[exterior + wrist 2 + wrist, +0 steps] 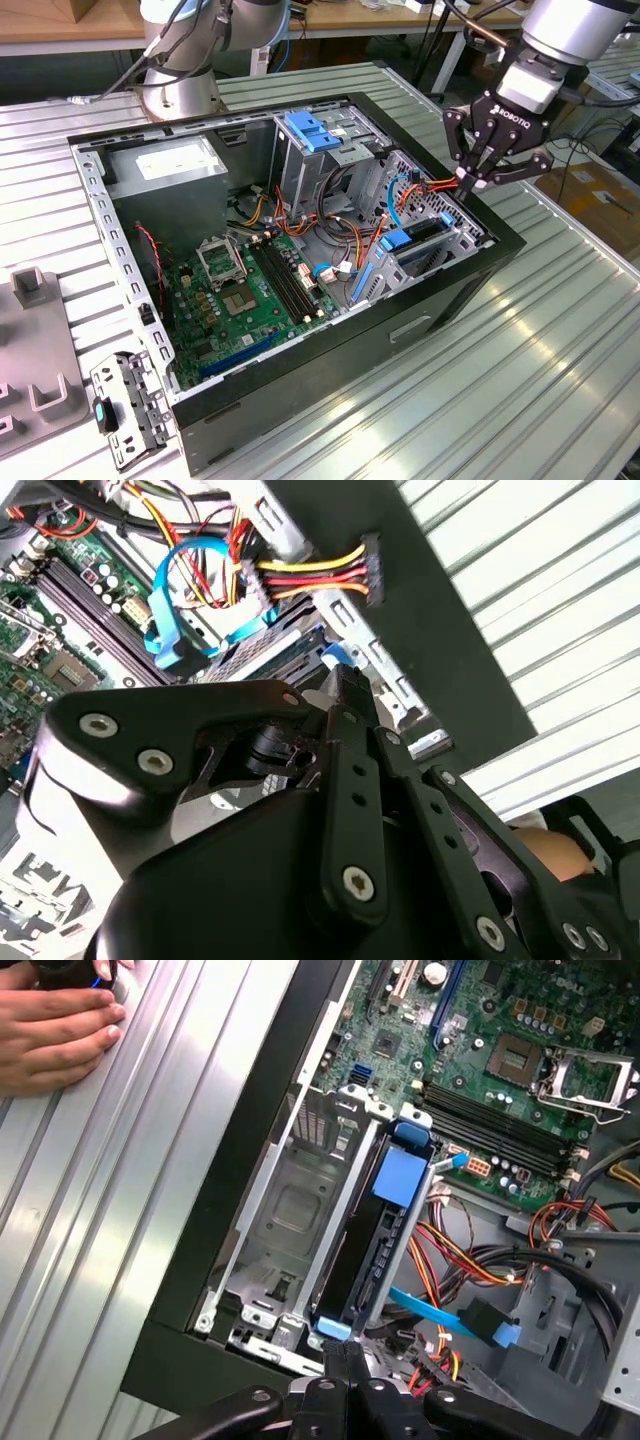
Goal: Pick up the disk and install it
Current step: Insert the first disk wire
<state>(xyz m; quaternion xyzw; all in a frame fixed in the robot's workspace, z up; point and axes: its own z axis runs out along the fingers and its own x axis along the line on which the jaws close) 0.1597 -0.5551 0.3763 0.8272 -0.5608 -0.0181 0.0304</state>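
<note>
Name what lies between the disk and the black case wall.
An empty silver drive bay, in the first wrist view, separates the disk from the wall.

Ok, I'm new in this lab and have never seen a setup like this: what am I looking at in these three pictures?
It is a robot arm working on an open computer case that lies on a ribbed metal table. The exterior view takes in the whole scene from off the arm. The two wrist views come from cameras riding on the arm, looking past its gripper into the case. Inside is the green motherboard. The disk, with blue rails, stands on edge in a metal bay at the case's corner. The gripper is shut and sits a little clear of the disk's blue end. In the first wrist view a person's hand rests on the table.
</note>
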